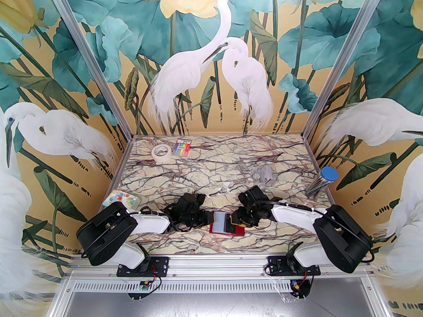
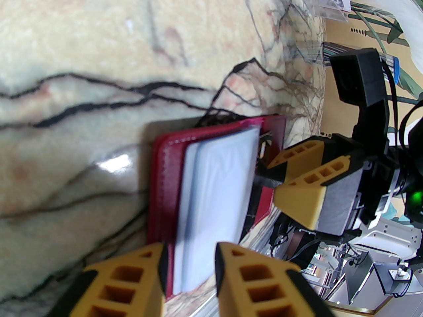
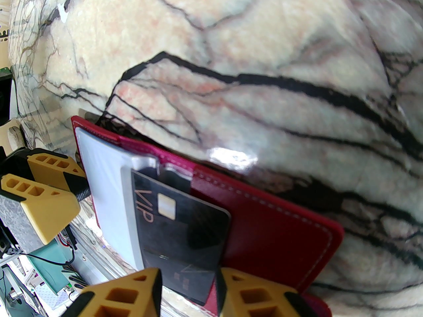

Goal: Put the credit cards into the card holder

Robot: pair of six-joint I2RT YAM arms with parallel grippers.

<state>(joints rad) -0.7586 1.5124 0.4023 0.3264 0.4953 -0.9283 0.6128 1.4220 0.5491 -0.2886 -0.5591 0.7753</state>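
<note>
Nearest the arm bases, one card holder (image 3: 281, 229) lay open on the marble table (image 1: 231, 163), between the two claws. The left claw (image 2: 190, 259) was closed partway on the holder's left edge, with the red cover and a pale leaf (image 2: 218, 183) between its pads; whether that leaf was a card or a sleeve I could not tell. The right claw (image 3: 188, 276), also narrowly parted, pinched one black card (image 3: 178, 223) lettered "VIP", whose far end lay at a clear pocket's mouth. Farther back stood one patterned packet (image 1: 121, 198), one blue-capped tube (image 1: 322, 181) and one clear case (image 1: 263, 173). Farthest were one tape roll (image 1: 161, 152) and one rainbow-striped packet (image 1: 183, 147), its print unreadable.
</note>
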